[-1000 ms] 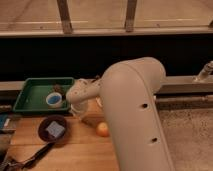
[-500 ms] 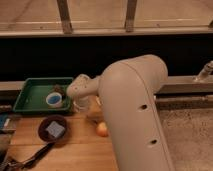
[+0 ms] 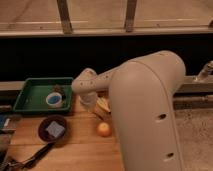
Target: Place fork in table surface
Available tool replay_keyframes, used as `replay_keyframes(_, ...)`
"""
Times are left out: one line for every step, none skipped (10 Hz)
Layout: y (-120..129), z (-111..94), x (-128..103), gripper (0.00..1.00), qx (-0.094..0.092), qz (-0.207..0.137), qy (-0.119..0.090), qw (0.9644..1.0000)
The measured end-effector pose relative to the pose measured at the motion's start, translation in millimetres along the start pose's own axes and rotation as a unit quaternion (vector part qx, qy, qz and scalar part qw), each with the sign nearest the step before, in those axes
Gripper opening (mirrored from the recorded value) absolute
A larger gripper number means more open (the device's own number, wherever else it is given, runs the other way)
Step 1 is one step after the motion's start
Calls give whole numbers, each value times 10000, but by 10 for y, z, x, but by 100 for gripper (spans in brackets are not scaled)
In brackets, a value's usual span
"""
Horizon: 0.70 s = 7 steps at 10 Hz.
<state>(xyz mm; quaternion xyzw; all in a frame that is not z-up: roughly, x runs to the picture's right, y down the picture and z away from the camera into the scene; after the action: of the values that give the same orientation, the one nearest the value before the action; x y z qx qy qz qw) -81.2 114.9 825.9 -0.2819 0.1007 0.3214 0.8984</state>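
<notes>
My white arm reaches in from the lower right, and its wrist ends just right of the green tray. The gripper points down there, over the back of the wooden table surface, and it is shut. I cannot pick out the fork; the arm hides the spot under the gripper. A thin dark line runs from below the gripper toward the orange, and I cannot tell what it is.
The green tray at the back left holds a blue-and-white cup. A yellowish item lies beside the gripper. An orange sits mid-table, a dark bowl holds a grey-blue block, and a dark long-handled utensil lies front left.
The wrist has shifted slightly to the right and up. Nothing on the table has moved.
</notes>
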Motion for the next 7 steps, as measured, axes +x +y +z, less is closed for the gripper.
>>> replay_keyframes(-56,-126,-9,0,38,37,-182,9998)
replay_keyframes(-107,-281,-50,0,41,51,-515,9987)
replay_keyframes(-168,-417,-87,0,40,32,-832,9965)
replay_keyframes(-178,-495,-143,0,54,-28,-1021,9948)
replay_keyframes(-161,-568,-213,0,66,-96,-1134,9935)
replay_keyframes(-113,-648,-301,0,104,-204,-1205,9924)
replay_keyframes(-97,-696,-321,0,135,-253,-1237,9919)
